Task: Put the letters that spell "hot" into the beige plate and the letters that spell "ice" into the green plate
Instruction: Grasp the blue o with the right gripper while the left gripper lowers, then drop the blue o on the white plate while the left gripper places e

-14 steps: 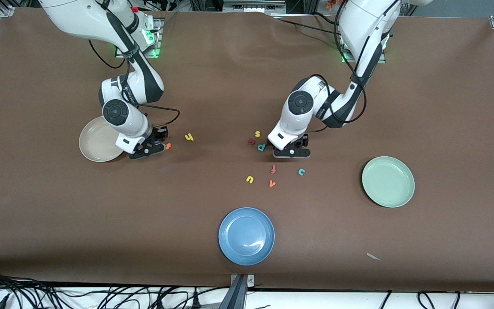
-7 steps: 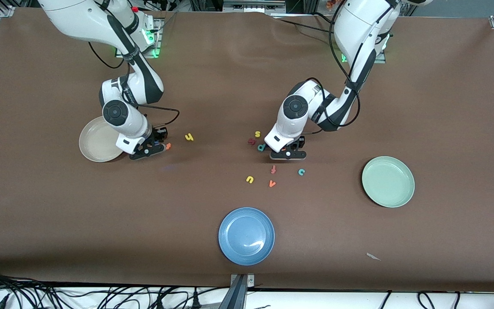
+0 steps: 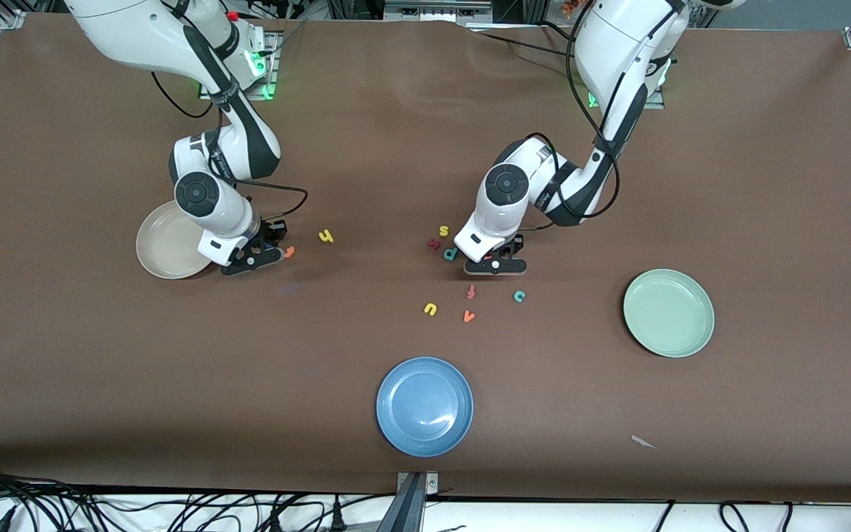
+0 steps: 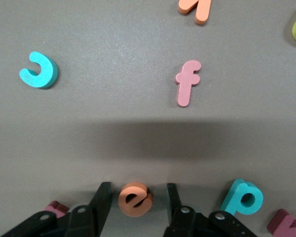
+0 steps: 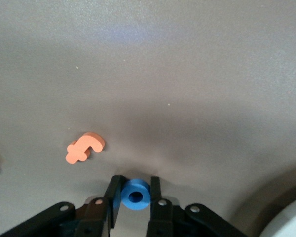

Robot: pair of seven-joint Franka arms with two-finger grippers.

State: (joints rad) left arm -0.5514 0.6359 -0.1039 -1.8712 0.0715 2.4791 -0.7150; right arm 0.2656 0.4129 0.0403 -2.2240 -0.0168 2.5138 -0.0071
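Brown table [image 3: 765, 148] is carrying three plates: beige plate [image 3: 163, 240] sitting at 9 o'clock, green plate [image 3: 669, 314] at 3, blue plate [image 3: 425, 406] at 6. Foam letters are lying around the middle, like the teal c [image 3: 519, 296] and orange e [image 4: 134, 198].

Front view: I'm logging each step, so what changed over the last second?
The left gripper lowered and now brackets the orange e. The right gripper closed on the blue o beside the beige plate. Loose letters and plates stayed put.
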